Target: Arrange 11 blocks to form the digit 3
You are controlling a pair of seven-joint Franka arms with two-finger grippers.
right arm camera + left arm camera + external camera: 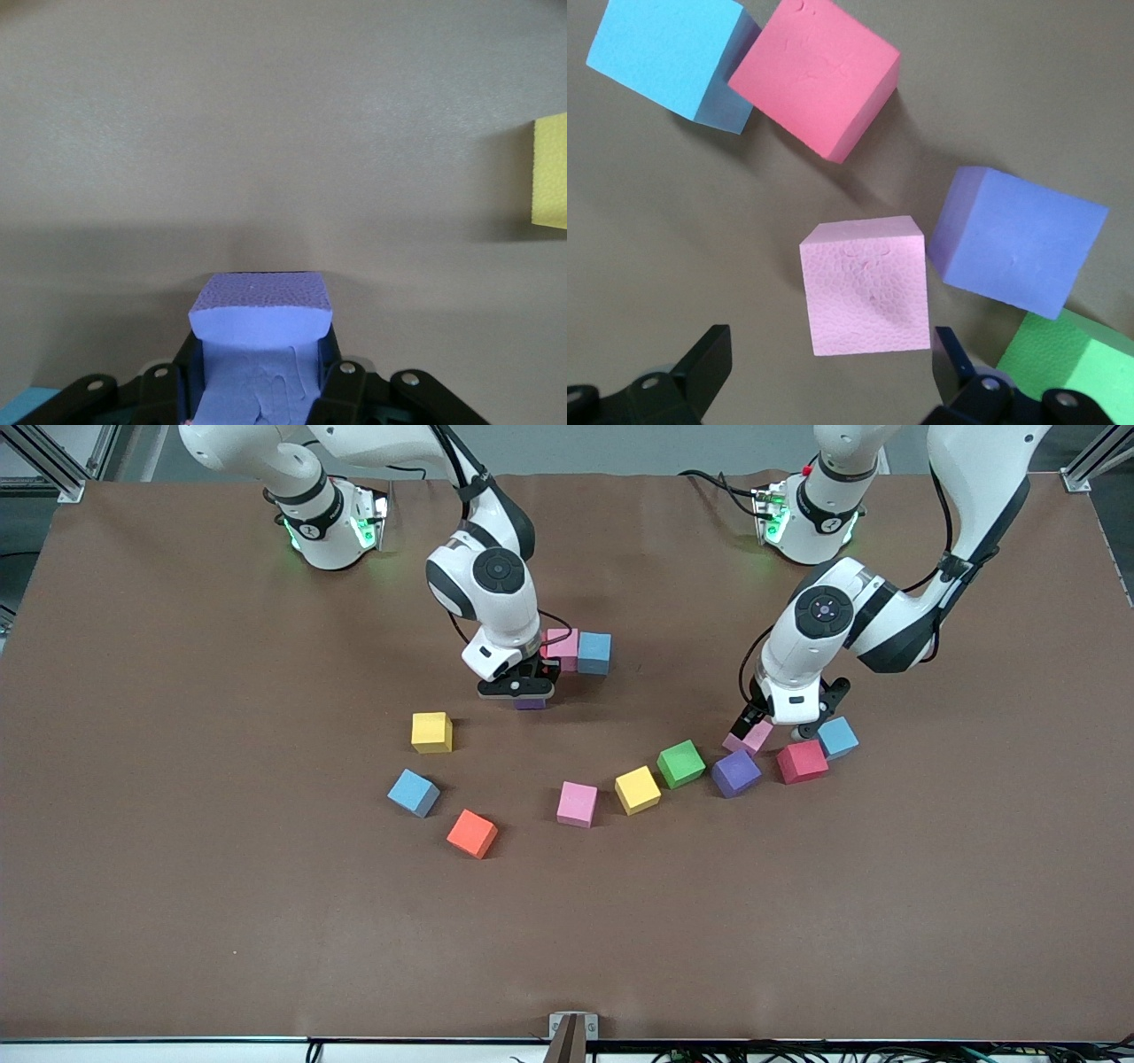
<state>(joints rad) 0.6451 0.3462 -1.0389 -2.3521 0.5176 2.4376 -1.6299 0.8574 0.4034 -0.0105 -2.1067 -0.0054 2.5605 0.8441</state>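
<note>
Already a start on the digit 3 (578,650) sits just above the middle of the front view: a pink cube touching a blue one and a red one, with the right pincer (529,691) clamped on a purple block (530,702) at their lower edge. If that block is let go askew — or dragged as the fingers part — it could nudge the three placed cubes out of line.

The other blocks lie loose in an arc across the lower middle of the frame, a green cube (680,763) among them. At the arc's right end the left pincer (769,726) stands wide open astride a pink block (749,737). A second purple block (735,772) and a red block (802,761) crowd close by, so a finger may well catch one on closing.

Only the left wrist view shows the clearance between those fingers and the pink block; only the right wrist view shows the purple block squeezed and its face dented. The front view alone gives the whole layout.
</note>
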